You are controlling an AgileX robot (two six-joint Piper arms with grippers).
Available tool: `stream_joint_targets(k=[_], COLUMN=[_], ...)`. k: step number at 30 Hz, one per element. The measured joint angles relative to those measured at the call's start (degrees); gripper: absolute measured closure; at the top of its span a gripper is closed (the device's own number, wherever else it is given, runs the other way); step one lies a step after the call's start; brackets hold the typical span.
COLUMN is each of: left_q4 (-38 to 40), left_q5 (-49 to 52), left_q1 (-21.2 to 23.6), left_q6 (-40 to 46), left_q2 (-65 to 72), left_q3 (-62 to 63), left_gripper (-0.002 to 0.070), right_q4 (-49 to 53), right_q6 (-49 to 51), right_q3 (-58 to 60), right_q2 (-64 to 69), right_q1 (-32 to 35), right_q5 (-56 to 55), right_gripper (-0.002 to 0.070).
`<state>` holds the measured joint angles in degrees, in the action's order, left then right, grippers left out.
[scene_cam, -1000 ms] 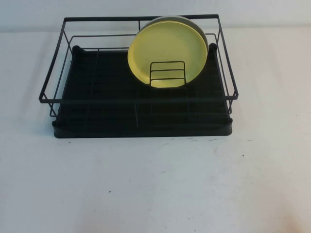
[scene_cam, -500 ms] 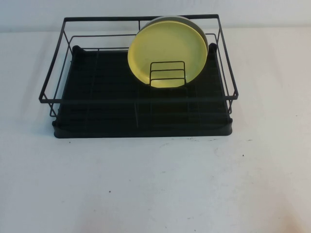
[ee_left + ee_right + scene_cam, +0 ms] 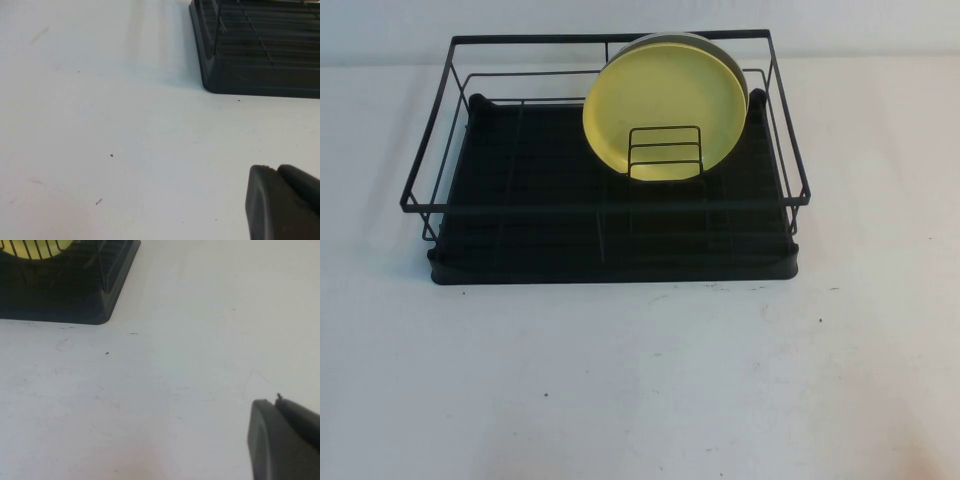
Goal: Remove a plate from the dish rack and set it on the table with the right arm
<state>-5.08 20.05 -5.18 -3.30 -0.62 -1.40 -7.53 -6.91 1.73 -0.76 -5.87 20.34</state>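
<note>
The pale-yellow plate [image 3: 665,110] stands on edge in the small wire holder [image 3: 665,153] at the back right of the black dish rack [image 3: 610,235]. A sliver of it shows at the corner of the right wrist view as the plate [image 3: 20,246]. Neither arm shows in the high view. My right gripper [image 3: 276,404] hovers shut over bare table [image 3: 190,365], well off the rack's near right corner [image 3: 105,315], holding nothing. My left gripper [image 3: 275,170] is shut too, over the table near the rack's near left corner [image 3: 210,85].
A second, greyish plate [image 3: 720,45] stands right behind the yellow one. The rack's wire walls [image 3: 430,170] rise round the tray. White table [image 3: 640,380] stretches wide in front of the rack and at both sides.
</note>
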Motion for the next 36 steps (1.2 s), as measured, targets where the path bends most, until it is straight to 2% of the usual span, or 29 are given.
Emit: stream_joint_targets(k=[7, 15, 20, 30, 36], left_q4=[0.0, 0.0, 0.0, 0.0, 0.0], left_q5=[0.0, 0.0, 0.0, 0.0, 0.0], left_q1=[0.0, 0.0, 0.0, 0.0, 0.0], left_q6=[0.0, 0.0, 0.0, 0.0, 0.0], left_q2=[0.0, 0.0, 0.0, 0.0, 0.0], left_q3=[0.0, 0.0, 0.0, 0.0, 0.0], left_gripper=[0.0679, 0.0679, 0.0679, 0.0679, 0.0679], right_q4=[-4.7, -27.3, -37.6, -43.3, -41.9], right_q6=[0.0, 0.0, 0.0, 0.0, 0.0], right_q3=[0.0, 0.0, 0.0, 0.0, -8.2], right_q2=[0.0, 0.0, 0.0, 0.2, 13.5], right_q1=[0.0, 0.0, 0.0, 0.0, 0.0], right_q5=[-0.4, -9.1, -12.0, -12.6, -8.3], right_gripper=[0.0694, 0.0694, 0.0694, 0.0694, 0.0694])
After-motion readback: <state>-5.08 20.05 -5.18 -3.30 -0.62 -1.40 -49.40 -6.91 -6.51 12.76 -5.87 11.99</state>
